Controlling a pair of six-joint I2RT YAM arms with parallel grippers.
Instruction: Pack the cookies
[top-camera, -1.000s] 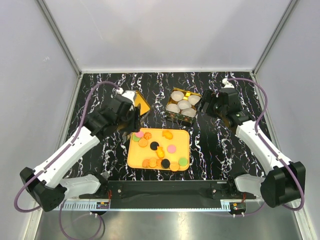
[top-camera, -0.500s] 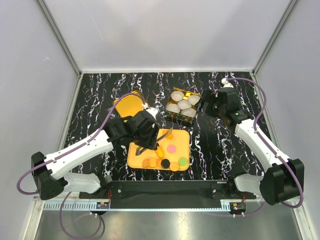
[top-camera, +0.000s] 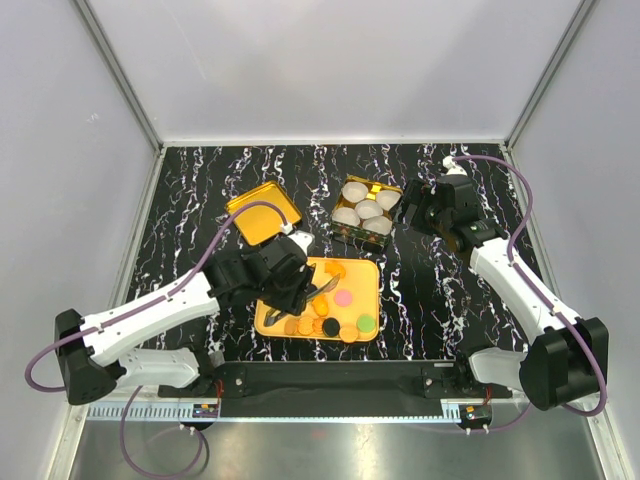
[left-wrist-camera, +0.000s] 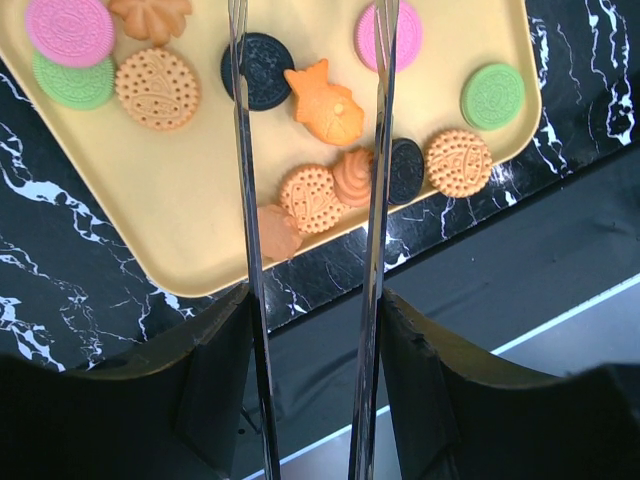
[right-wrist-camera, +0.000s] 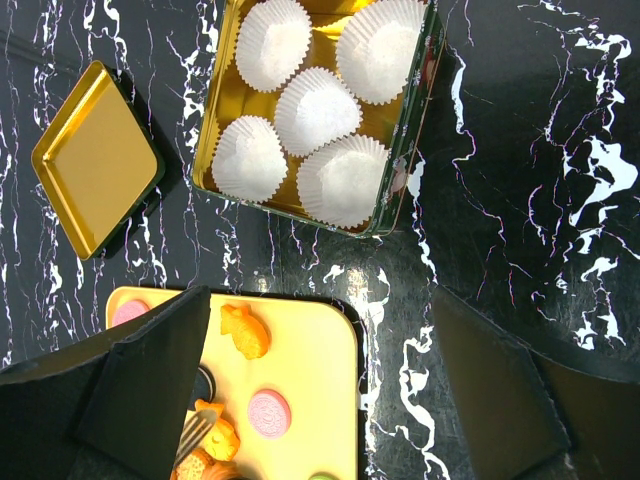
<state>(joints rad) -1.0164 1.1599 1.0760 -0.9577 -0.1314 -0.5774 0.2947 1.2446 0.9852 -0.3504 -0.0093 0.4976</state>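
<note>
The cookies are small discs and shapes in orange, black (top-camera: 329, 326), pink (top-camera: 343, 297) and green (top-camera: 366, 323), lying on the yellow tray (top-camera: 365, 275). My left gripper (top-camera: 300, 290) is part open, holding metal tongs (left-wrist-camera: 245, 200). The two tong blades stand apart above the tray, over an orange fish cookie (left-wrist-camera: 325, 108) and a black one (left-wrist-camera: 264, 70). Nothing is between the blades. My right gripper (top-camera: 418, 212) is open and empty, hovering right of the tin (top-camera: 362, 210). The tray (right-wrist-camera: 310, 370) and a pink cookie (right-wrist-camera: 269, 412) lie below it in the right wrist view.
The open gold tin (right-wrist-camera: 420, 130) holds several white paper cups (right-wrist-camera: 318, 108) at the back centre. Its gold lid (top-camera: 262, 211) lies on the black marble table to the left of it. The table's front edge (left-wrist-camera: 480, 260) runs just beyond the tray.
My left arm swung from the gold lid over to the tray, bringing the tongs above the cookies, then drew slightly nearer. The right arm has not moved.
</note>
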